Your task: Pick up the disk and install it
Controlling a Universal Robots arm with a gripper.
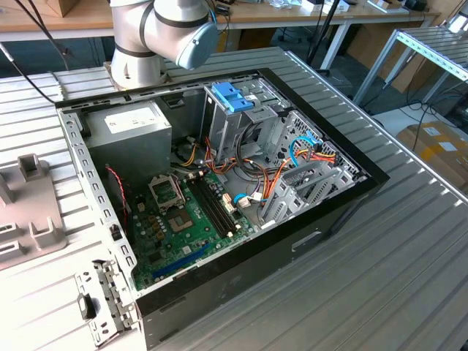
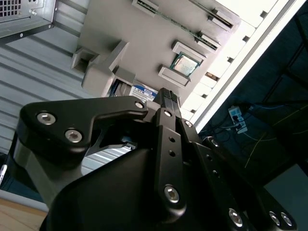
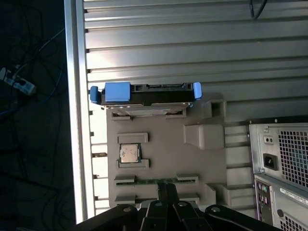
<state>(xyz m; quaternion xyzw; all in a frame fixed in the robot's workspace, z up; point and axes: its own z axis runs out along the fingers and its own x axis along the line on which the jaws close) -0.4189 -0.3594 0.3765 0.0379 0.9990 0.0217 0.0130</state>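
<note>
Nearest the wrist, the gripper [image 3: 166, 188] has its black fingertips pressed together with nothing between them. It hangs high over a grey fixture plate [image 3: 163, 144], with a memory stick [image 3: 144, 180] lying in its slot at one end. Next on the plate is a processor chip [image 3: 129, 154] seated in a square pocket. At the plate's far end is the disk [image 3: 149, 94], well apart from the gripper. In the first wrist view it stands on its long edge in brackets, thin side and connector strip facing the camera. Its long axis runs along the slats of the table [image 3: 192, 43]. One end points at the table's edge rail [image 3: 74, 96], the other toward the computer case [image 3: 284, 168]. Blue tabs cap both ends, the larger at the rail end. In the second wrist view the disk's [image 2: 144, 90] white label shows just past the gripper's tip. The rail end sits just beside the table's edge, with dark floor beyond it. Toward the case end, a raised block [image 3: 204, 134] of the fixture stands near the disk. Beyond the disk lie bare slats. In the exterior view the case lies open on the table beside the arm [image 1: 161, 29], a drive cage [image 1: 232, 95] with light-blue handles inside it.
</note>
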